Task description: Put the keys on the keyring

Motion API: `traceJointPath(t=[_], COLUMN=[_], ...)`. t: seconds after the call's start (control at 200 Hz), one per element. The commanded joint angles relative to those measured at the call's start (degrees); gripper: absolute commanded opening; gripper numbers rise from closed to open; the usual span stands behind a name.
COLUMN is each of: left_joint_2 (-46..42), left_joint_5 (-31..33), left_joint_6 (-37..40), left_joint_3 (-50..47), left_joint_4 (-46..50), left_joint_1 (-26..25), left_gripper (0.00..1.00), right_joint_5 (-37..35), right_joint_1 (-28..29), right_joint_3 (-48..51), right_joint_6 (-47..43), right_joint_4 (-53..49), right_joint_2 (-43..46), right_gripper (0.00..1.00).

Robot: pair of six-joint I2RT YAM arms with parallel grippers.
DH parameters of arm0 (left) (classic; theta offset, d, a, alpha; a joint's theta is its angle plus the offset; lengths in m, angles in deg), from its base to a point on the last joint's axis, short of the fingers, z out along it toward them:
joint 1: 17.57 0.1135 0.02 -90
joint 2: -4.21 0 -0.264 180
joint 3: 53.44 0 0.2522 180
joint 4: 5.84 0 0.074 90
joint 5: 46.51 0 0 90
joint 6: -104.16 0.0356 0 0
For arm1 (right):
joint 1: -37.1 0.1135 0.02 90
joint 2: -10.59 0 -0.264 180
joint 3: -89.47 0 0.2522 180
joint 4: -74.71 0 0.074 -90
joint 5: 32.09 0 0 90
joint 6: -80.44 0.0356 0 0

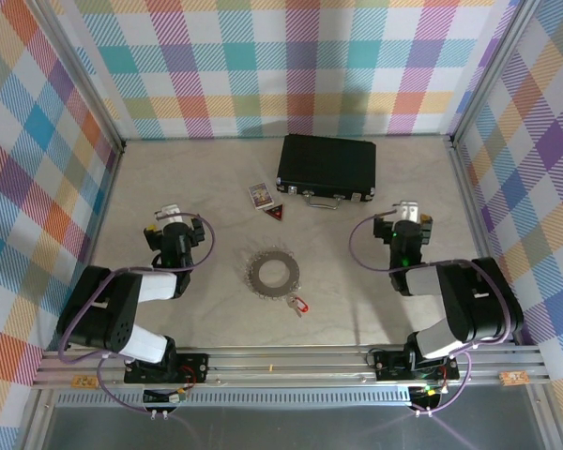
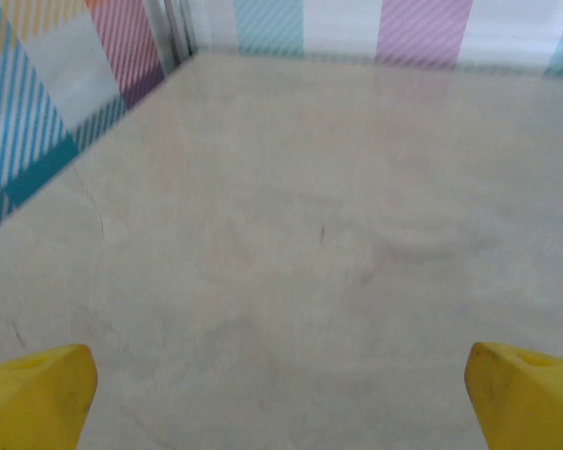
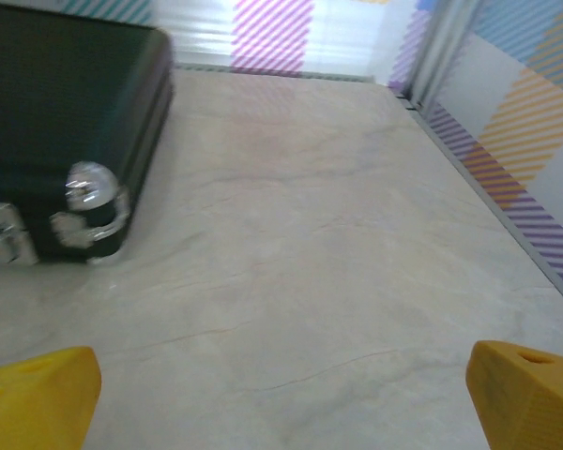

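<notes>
Both tools are opened wide, nothing held: left tool (image 1: 169, 214) at 9 o'clock, right tool (image 1: 409, 212) at 3 o'clock of the keyring (image 1: 272, 274), mid of the table (image 1: 206, 319). The red-headed key (image 1: 297, 305) lies just beside it at 5 o'clock. Key is best pinched by the head, ring steadied w/ other tool.

bright even overhead light, only faint soft shadows beside the black case (image 1: 327, 167), wrist views kinda blurry, glint on its latch (image 3: 86, 183)

No wording can be read anywhere; the print on the small card (image 1: 260, 194) beside the black case (image 1: 327, 166) is too tiny.
</notes>
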Motion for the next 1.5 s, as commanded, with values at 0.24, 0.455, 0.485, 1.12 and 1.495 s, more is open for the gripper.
traceJointPath(t=[0.24, 0.455, 0.485, 1.12, 1.495], left_joint_2=[5.92, 6.09, 5.98, 6.04, 6.08], left_joint_5=[-10.0, -10.54, -10.64, -10.68, -10.68], left_joint_6=[0.89, 0.62, 0.46, 0.7, 0.78], left_joint_3=[1.52, 1.88, 1.91, 1.8, 1.76], left_joint_4=[-6.34, -5.61, -5.2, -5.66, -5.66], left_joint_1=[2.77, 3.16, 3.2, 3.27, 3.16], left_gripper=[1.0, 1.0, 1.0, 1.0, 1.0], right_joint_5=[13.78, 14.96, 14.96, 18.36, 79.84], right_joint_1=[-6.25, -6.95, -6.95, -7.17, -7.93], right_joint_3=[-8.17, -8.46, -8.42, -7.9, -59.73], right_joint_6=[7.61, 7.99, 7.97, 6.64, -24.23], right_joint_4=[-13.73, -14.33, -14.28, -13.49, -88.31], right_joint_2=[-0.6, -0.54, -0.53, -0.36, -33.89], right_gripper=[0.99, 0.99, 0.99, 0.99, 0.99])
